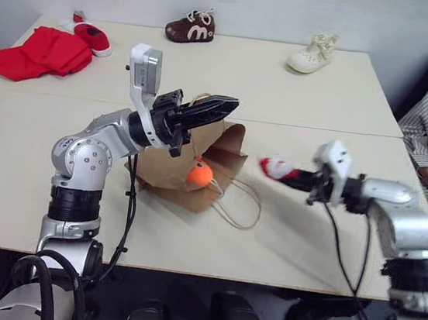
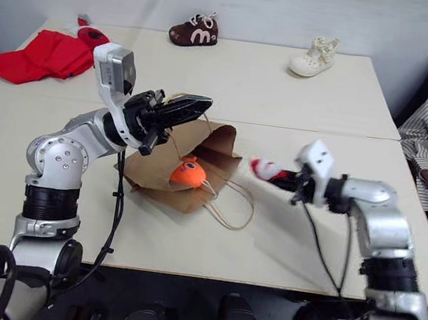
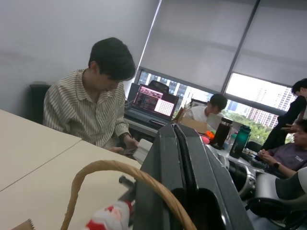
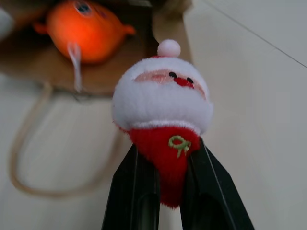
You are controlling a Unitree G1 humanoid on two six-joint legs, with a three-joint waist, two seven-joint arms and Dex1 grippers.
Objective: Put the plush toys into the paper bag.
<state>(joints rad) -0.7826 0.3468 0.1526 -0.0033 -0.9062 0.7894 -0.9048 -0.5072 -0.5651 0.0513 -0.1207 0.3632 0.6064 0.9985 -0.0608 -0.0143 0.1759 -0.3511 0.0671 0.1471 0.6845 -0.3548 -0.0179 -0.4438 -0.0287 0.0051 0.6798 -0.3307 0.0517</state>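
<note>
Right gripper [image 4: 168, 191] clamped on the red base of the Santa plush [image 4: 163, 110]: white beard, pink pompom, green embroidery. I see it held above the worktop [image 1: 304, 249], right of the paper bag [image 1: 198, 166]. Orange fish plush [image 1: 200, 175] sits at the bag's mouth. Left gripper [image 1: 213, 107] fully closed, holding up the bag's loop handle [image 3: 120, 172]. Bag interior mostly hidden.

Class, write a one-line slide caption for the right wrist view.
Right hand shut on the Santa plush, facing the orange fish plush at the paper bag.
</note>
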